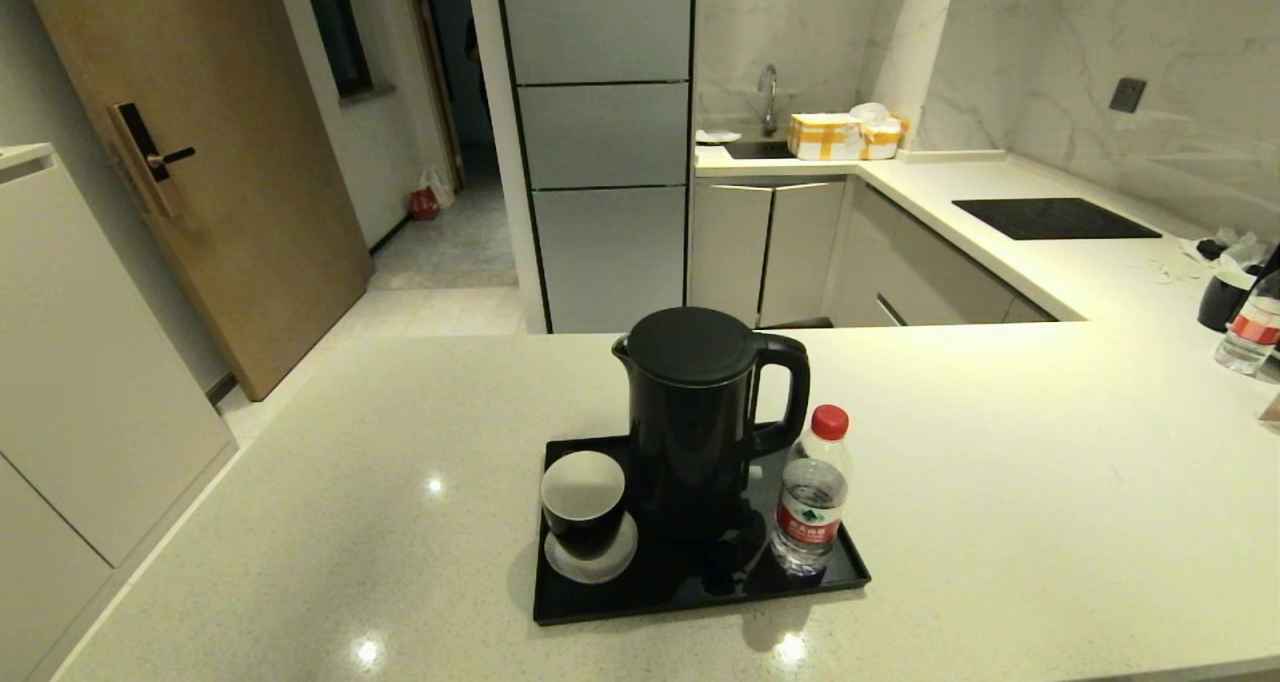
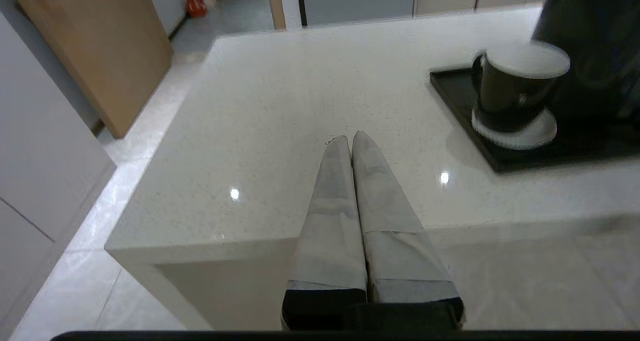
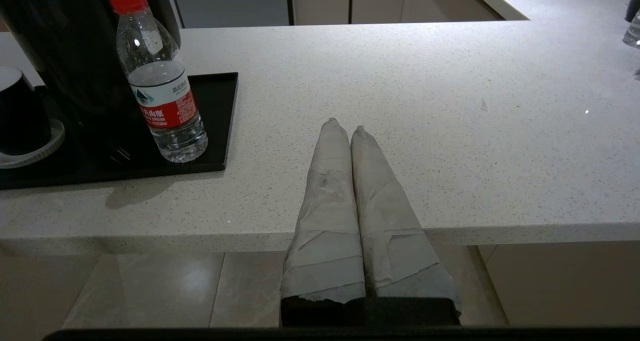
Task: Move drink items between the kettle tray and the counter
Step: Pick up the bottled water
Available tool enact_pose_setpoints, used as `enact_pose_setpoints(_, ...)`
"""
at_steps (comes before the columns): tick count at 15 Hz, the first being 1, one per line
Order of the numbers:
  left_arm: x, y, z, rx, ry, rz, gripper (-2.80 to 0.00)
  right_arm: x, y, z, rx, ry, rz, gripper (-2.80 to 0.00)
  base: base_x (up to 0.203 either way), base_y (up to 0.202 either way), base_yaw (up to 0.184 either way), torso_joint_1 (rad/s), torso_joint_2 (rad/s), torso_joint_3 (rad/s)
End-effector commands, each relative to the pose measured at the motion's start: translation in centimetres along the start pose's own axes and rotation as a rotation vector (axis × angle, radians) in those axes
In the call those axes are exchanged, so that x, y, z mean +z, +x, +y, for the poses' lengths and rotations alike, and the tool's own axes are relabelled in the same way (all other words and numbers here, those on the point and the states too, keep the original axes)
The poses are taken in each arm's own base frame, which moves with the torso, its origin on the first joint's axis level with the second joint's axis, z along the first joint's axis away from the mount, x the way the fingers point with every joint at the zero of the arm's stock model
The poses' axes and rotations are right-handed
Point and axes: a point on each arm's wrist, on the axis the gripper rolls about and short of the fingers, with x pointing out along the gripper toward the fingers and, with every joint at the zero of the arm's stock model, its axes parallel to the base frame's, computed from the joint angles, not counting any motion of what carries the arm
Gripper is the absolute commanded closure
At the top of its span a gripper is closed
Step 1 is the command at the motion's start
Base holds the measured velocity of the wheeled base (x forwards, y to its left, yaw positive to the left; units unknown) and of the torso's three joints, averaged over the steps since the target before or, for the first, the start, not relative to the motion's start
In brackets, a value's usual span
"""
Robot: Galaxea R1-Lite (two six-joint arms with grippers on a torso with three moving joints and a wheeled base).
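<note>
The black kettle (image 1: 692,417) stands upright on the black tray (image 1: 650,592) in the middle of the cream counter (image 1: 1000,482). The clear water bottle (image 1: 812,492) with a red cap stands on the tray's right end, beside the kettle; the right wrist view shows the bottle (image 3: 161,81) too. My left gripper (image 2: 351,138) is shut and empty, hovering at the counter's near edge, left of the tray (image 2: 450,88). My right gripper (image 3: 344,127) is shut and empty, near the front edge, right of the tray (image 3: 220,121). Neither gripper shows in the head view.
A black cup (image 1: 583,507) with a white inside sits on a white coaster on the tray's left end. A second bottle (image 1: 1250,332) and a dark mug (image 1: 1222,300) stand at the far right. A black cooktop panel (image 1: 1055,218) lies on the back counter.
</note>
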Motion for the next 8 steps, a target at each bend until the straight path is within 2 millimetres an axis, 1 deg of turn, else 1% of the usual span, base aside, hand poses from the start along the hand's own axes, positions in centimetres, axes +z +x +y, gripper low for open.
enact_pose_setpoints(1, 0.10, -0.11, -0.01, -0.011, 0.007, 0.016, 0.00, -0.04, 0.03, 0.00, 0.000, -0.001, 0.003, 0.00, 0.000, 0.000, 0.000, 0.000, 0.00, 0.000)
enact_pose_setpoints(8, 0.05, -0.22, -0.02, -0.016, 0.001, 0.039, 0.00, -0.04, 0.03, 0.00, 0.000, -0.001, 0.003, 0.00, 0.000, 0.000, 0.000, 0.000, 0.00, 0.000)
